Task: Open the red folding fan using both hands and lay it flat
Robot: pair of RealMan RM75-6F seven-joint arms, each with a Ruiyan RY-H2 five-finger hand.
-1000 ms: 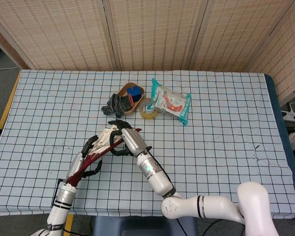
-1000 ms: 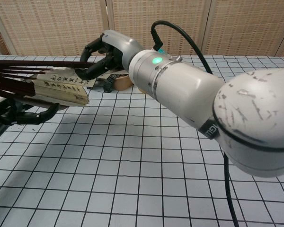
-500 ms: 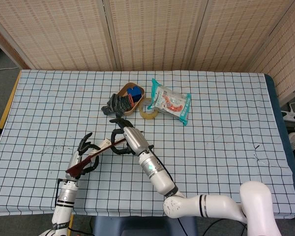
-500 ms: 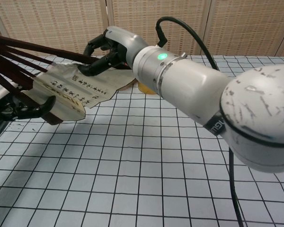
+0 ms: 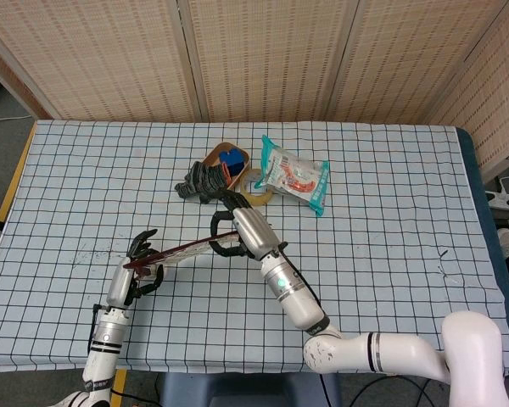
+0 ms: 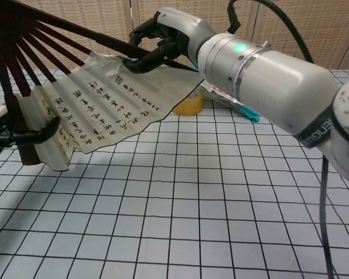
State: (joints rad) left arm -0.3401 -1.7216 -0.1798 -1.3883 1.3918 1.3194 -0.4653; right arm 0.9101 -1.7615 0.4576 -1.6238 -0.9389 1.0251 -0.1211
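The red folding fan (image 6: 113,96) is held up off the checked tablecloth, fanned partly apart, with dark red ribs and a cream leaf covered in black writing. From the head view the fan (image 5: 182,251) appears edge-on as a thin dark red line. My left hand (image 5: 136,269) grips one outer rib near its free end; in the chest view this left hand (image 6: 14,135) sits at the far left edge. My right hand (image 5: 243,230) grips the other outer rib, and the chest view shows the right hand (image 6: 163,39) at the leaf's top edge.
Behind the fan stand a wooden bowl (image 5: 226,161) with a blue item, a black bundle (image 5: 198,181), a tape roll (image 5: 256,194) and a snack packet (image 5: 293,176). A woven screen closes off the table's far side.
My right hand has pulled its rib up and to the right, spreading the fan from a narrow sliver to a broad arc. My left hand has kept its hold on its outer rib.
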